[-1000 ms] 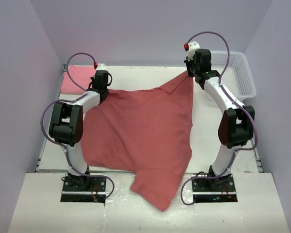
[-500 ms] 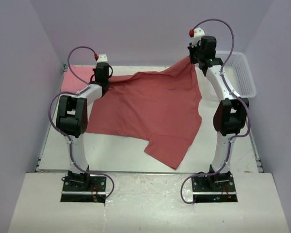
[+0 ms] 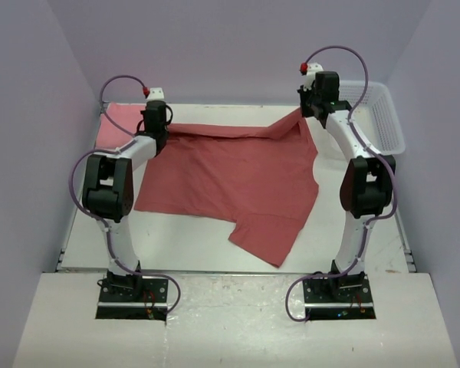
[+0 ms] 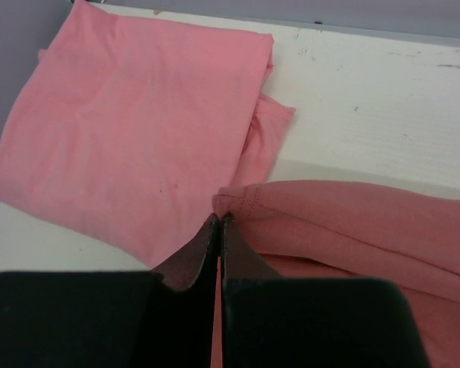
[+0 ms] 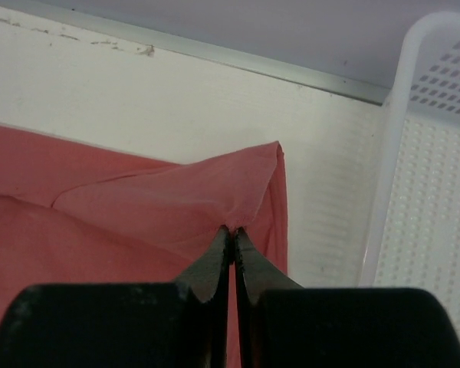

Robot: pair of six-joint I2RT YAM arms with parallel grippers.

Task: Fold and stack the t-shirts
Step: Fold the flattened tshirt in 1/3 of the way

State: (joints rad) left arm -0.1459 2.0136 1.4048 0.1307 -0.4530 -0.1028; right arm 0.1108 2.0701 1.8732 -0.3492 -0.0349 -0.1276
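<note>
Black jaws of the left gripper point(image 4: 218, 224) are closed flat against each other, pinching a hemmed corner of the brick-red t-shirt point(image 4: 353, 222). In the left wrist view the hem runs off toward 3 o'clock from the fingertips. The jaws of the right gripper point(image 5: 231, 230) are likewise pressed together on the shirt's other far corner. There the cloth rises in a small folded peak toward 12 o'clock, just past the tips.

Seen from above, the left gripper holds its corner at about 10 o'clock on the white table point(image 3: 184, 241) and the right gripper at about 1 o'clock. The shirt's far edge is stretched between them. From that edge the garment lies spread across the middle of the table, fairly flat, with shallow creases. One lobe reaches toward 6 o'clock, ending short of the near edge.

The pink t-shirt point(image 4: 130, 130) lies folded in the table's 10 o'clock corner, at 10 o'clock from the left fingertips. The red corner is just beside its near edge; whether the two cloths touch cannot be told.

The white lattice basket point(image 5: 437, 192) stands at 2 o'clock on the table, at 3 o'clock from the right gripper and apart from the red cloth.
</note>
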